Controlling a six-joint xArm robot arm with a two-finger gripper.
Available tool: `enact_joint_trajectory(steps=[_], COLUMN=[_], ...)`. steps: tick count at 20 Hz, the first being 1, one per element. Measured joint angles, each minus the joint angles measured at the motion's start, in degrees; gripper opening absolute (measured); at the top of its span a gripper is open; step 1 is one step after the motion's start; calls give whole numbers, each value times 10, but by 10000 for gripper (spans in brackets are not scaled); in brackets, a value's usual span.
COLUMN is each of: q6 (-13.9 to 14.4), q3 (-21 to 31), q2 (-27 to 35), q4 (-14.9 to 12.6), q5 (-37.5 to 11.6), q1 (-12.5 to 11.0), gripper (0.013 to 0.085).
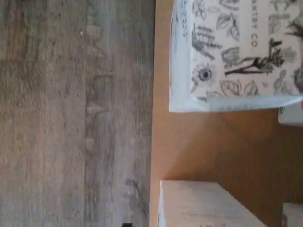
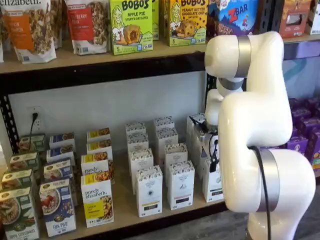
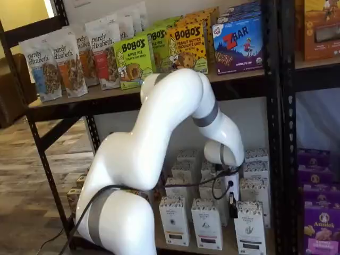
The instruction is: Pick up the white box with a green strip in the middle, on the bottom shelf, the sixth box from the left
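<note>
The white box point(image 2: 214, 184) stands in the front row of the bottom shelf point(image 2: 125, 212), partly hidden by my arm. It also shows in a shelf view point(image 3: 249, 227), with a speckled top band and a dark strip low on its face. My gripper point(image 3: 232, 203) hangs down between the front-row cartons, close to the left of the white box's top. Only a dark finger and a cable show, so I cannot tell whether it is open. It also shows in a shelf view point(image 2: 210, 147). The wrist view shows a carton's patterned top point(image 1: 236, 52) and the tan board point(image 1: 213, 142).
Similar white cartons point(image 2: 149, 191) point(image 2: 180, 185) stand to the left, with several more rows behind. A "purely elizabeth" box point(image 2: 97, 200) and other cereal boxes fill the shelf's left. The upper shelf point(image 2: 100, 57) holds bags and bar boxes. Purple boxes point(image 3: 319, 223) sit in the neighbouring rack. A wood floor point(image 1: 71, 118) lies below.
</note>
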Motion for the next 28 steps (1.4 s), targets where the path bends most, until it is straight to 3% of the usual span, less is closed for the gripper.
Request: enact_joint_trajectory(steps=[3,11,18,25,27,28], q6=[16,24,30,18,13,11], q3=[-27,-88,-87,-77,-76,-76], q2=[18,55,71,75,75,75], q4=[-23,-50,-64,-57,-52,-51], q5=[21,76,46,14,13,14], q1=[-4,-19,-26,-32,-33,-34], gripper=[850,850,850,850,770,770])
